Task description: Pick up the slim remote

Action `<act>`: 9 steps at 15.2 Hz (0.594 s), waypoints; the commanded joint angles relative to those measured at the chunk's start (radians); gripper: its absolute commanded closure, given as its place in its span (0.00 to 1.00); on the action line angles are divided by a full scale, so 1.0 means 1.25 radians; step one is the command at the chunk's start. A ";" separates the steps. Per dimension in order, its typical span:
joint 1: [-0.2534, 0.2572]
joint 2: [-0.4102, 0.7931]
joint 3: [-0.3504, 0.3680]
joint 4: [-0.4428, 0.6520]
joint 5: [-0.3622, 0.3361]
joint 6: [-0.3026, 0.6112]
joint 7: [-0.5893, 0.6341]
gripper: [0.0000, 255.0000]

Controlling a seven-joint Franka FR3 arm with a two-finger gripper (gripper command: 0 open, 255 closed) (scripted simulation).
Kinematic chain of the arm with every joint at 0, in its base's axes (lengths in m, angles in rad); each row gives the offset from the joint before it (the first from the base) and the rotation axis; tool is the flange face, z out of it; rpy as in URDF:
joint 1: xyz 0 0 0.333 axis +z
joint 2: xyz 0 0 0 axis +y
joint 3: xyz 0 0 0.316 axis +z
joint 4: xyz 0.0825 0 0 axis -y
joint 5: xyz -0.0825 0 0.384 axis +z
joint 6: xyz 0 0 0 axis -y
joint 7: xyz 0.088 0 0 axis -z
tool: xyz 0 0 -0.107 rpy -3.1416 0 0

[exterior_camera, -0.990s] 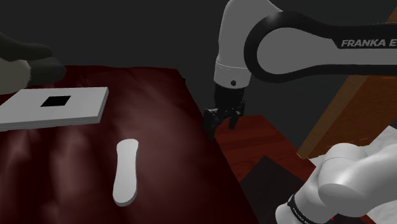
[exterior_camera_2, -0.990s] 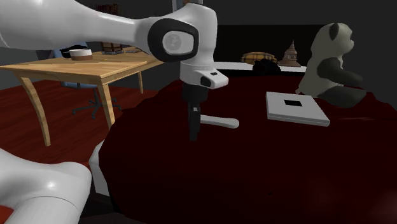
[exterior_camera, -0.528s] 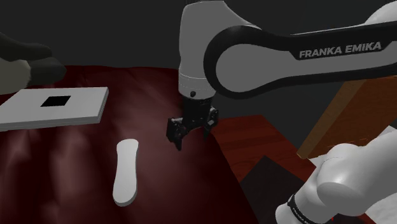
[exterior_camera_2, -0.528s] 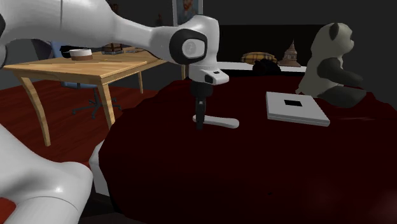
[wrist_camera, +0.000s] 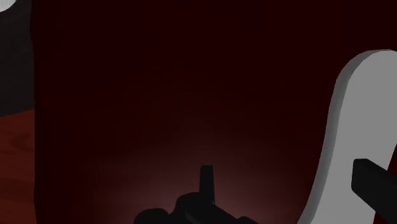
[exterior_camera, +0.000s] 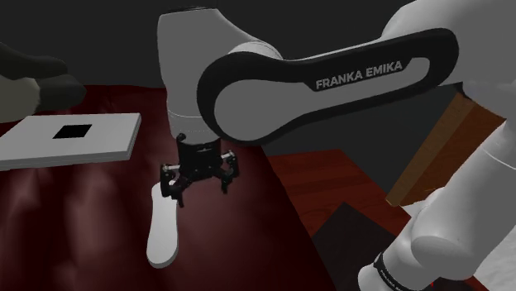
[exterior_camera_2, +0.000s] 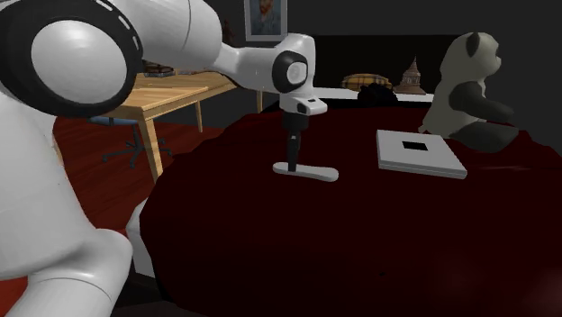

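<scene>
The slim remote (exterior_camera: pixel 163 231) is a long white bar lying flat on the dark red cover (exterior_camera: pixel 74 223). My gripper (exterior_camera: pixel 198 187) hangs open just above the remote's far end, shifted toward the shoulder view's right. One fingertip (exterior_camera: pixel 173 193) overlaps that end and the other stands off it. In the second exterior view the gripper (exterior_camera_2: pixel 292 164) points straight down over the remote (exterior_camera_2: pixel 312 173) near its left end. In the wrist view the remote (wrist_camera: pixel 356 121) lies under one finger (wrist_camera: pixel 375 184), not in the gap of the gripper (wrist_camera: pixel 289 184). Nothing is held.
A flat white slab with a black square (exterior_camera: pixel 71 138) lies farther back on the cover, next to a panda plush (exterior_camera_2: pixel 468 90). The cover's edge drops to a reddish floor (exterior_camera: pixel 331 178) at the shoulder view's right. A wooden table (exterior_camera_2: pixel 126 97) stands beyond.
The arm has swept toward the shoulder view's left, from past the cover's edge to above the remote's far end. The fingers stayed open.
</scene>
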 commanded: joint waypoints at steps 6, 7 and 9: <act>0.121 0.293 0.003 0.258 -0.227 -0.042 0.236 0.00; 0.123 0.294 -0.001 0.249 -0.227 -0.032 0.236 0.00; 0.123 0.297 -0.004 0.231 -0.230 -0.012 0.239 0.00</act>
